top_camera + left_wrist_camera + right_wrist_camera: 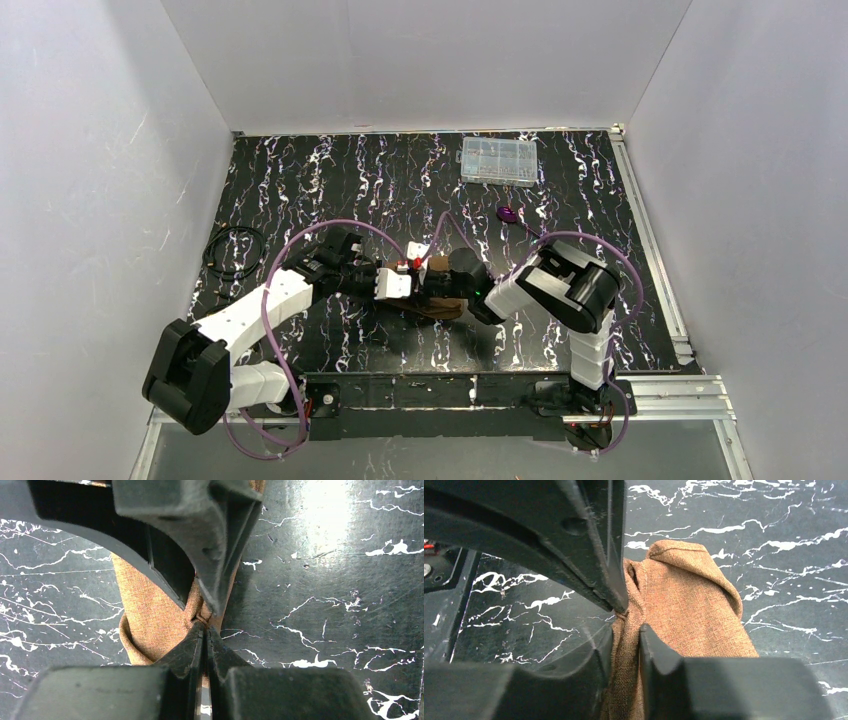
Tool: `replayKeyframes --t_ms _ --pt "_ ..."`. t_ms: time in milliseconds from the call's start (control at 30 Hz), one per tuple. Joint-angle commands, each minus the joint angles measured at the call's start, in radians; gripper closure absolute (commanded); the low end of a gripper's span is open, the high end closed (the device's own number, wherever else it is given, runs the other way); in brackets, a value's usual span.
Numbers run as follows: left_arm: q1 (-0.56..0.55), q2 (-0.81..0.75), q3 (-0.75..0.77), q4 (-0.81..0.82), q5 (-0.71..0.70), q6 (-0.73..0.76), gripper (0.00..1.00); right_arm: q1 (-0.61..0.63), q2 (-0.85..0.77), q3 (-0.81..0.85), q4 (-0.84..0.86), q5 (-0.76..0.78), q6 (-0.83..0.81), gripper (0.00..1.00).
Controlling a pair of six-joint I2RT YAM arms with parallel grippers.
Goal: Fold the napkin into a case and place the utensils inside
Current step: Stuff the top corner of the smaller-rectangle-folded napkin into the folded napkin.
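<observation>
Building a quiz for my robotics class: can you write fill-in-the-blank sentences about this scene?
1. The left gripper is shut on the napkin, whose colour is ____.
2. The utensil lying beyond the arms has a ____ head.
3. The coiled black cable lies on the robot's ____ side.
Missing words: brown; purple; left.

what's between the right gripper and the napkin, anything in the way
Nothing visible. The napkin runs between the fingers of the right gripper, and the left gripper is shut on the same fold right beside it.
</observation>
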Motion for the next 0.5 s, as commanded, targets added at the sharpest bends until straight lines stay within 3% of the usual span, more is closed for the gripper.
replayKeyframes --t_ms 0,200,233,300,467 --pt "0.007 -0.029 0.023 -0.033 0.034 -0.017 1.0 0.001 0.023 0.052 0.0 0.008 -0.032 0.75" --pt "0.012 -0.034 0.023 -0.037 0.03 -0.018 1.0 0.001 0.011 0.049 0.004 0.009 -0.02 0.94" --pt "0.012 -0.037 0.026 -0.035 0.024 -0.029 0.92 -0.001 0.009 0.052 0.005 0.001 -0.013 0.98" --pt "0.017 -0.052 0.031 -0.029 0.012 -0.054 0.66 -0.002 0.011 0.054 0.008 -0.02 0.004 0.99" --pt "0.057 -0.123 0.044 -0.1 0.042 -0.069 0.48 -0.016 0.02 0.051 0.027 -0.052 0.061 0.99"
